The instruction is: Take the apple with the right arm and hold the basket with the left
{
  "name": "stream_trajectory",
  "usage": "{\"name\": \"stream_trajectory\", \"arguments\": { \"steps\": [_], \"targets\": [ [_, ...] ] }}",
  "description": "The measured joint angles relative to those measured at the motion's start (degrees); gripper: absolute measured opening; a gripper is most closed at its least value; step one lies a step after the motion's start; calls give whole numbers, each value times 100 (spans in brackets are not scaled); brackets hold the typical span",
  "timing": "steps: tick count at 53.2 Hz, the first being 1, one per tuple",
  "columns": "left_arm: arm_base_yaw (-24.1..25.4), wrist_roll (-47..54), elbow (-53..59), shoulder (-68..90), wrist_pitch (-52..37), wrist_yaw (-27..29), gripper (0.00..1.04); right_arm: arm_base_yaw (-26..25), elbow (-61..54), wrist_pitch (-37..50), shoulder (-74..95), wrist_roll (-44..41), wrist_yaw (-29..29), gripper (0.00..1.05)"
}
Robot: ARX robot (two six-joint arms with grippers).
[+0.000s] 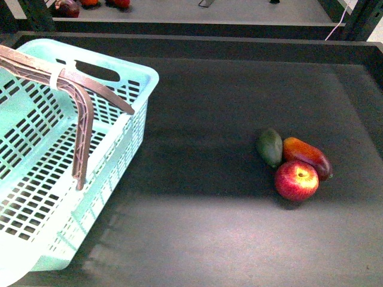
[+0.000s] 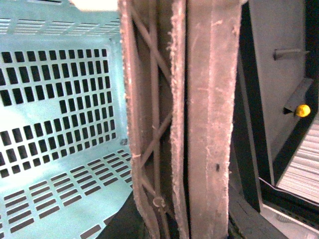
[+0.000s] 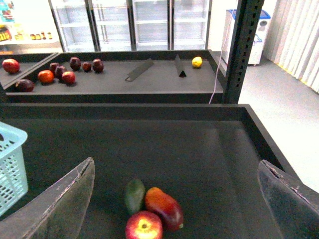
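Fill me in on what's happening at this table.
The right tool is open and poised near the apple, which lies ungrasped, bunched with a mango and a green fruit. The left wrist camera sits close against the basket handles. The left tool itself is just visible at the bottom edge.

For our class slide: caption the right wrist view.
Open right gripper facing round glossy red apple, elongated red-orange mango and dark green fruit.
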State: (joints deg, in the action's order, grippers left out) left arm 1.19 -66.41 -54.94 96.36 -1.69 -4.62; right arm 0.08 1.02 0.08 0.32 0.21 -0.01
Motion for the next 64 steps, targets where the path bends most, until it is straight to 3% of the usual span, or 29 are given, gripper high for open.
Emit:
{"name": "stream_trajectory", "arguments": {
  "steps": [12,34,47,64],
  "targets": [
    [-704,448,-52,-1185,732,-210,18,0,0,0,0,0,0,96],
    [-2218,1434,-636,-1443,1576,-382,18,0,0,0,0,0,0,96],
    [-2625,1788,-876,-1508,1725,-446,18,0,0,0,0,0,0,96],
    [-2649,1939,-879,-1541,1604,-461,18,0,0,0,0,0,0,96]
  ]
}}
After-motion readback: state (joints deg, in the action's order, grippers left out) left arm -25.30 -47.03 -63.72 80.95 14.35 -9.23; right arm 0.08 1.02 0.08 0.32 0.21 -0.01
